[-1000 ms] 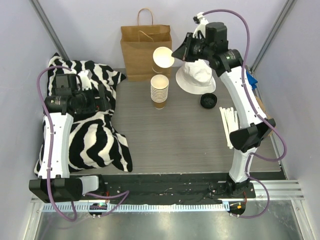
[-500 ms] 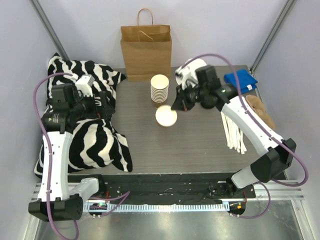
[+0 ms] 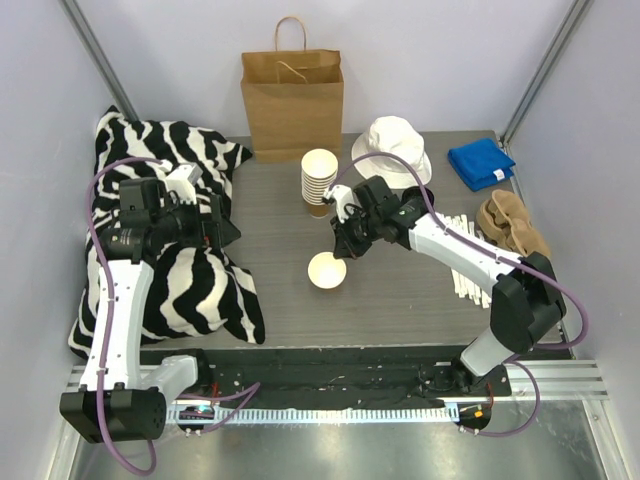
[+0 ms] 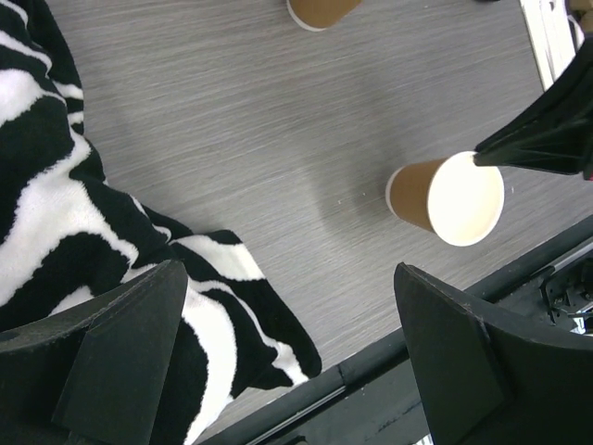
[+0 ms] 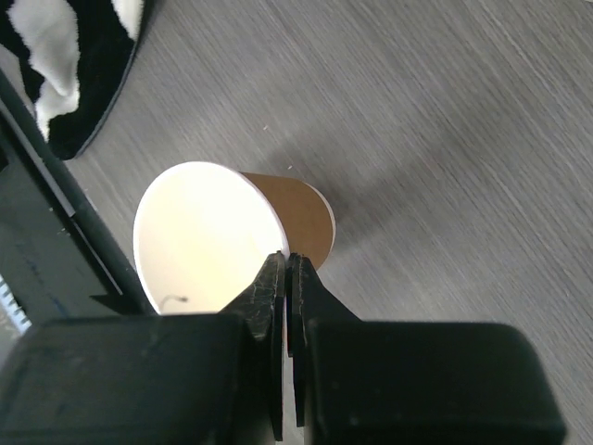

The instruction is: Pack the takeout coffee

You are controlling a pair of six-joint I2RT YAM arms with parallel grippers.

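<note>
The takeout coffee [image 3: 327, 270] is a single kraft-brown paper cup with a cream rim and an open mouth. It hangs tilted low over the middle of the table, and whether its base touches the wood I cannot tell. My right gripper [image 3: 338, 254] is shut on its rim, one finger inside and one outside. The right wrist view shows that pinch [image 5: 285, 261] at the edge of the cup [image 5: 222, 236]. My left gripper [image 3: 216, 224] stands open over the zebra blanket's edge. Nothing lies between its fingers [image 4: 287, 271], and the cup [image 4: 445, 197] is off to their right.
A brown paper bag [image 3: 292, 100] stands at the back, with a stack of lidless cups [image 3: 319, 180] in front of it. A white hat [image 3: 392, 148], blue cloth [image 3: 481, 162], tan item [image 3: 510, 222] and white sticks [image 3: 468, 262] lie right. The zebra blanket [image 3: 175, 285] covers the left.
My right arm has carried the cup from high beside the bag down to the near middle of the table. The left arm shifted slightly and stayed open.
</note>
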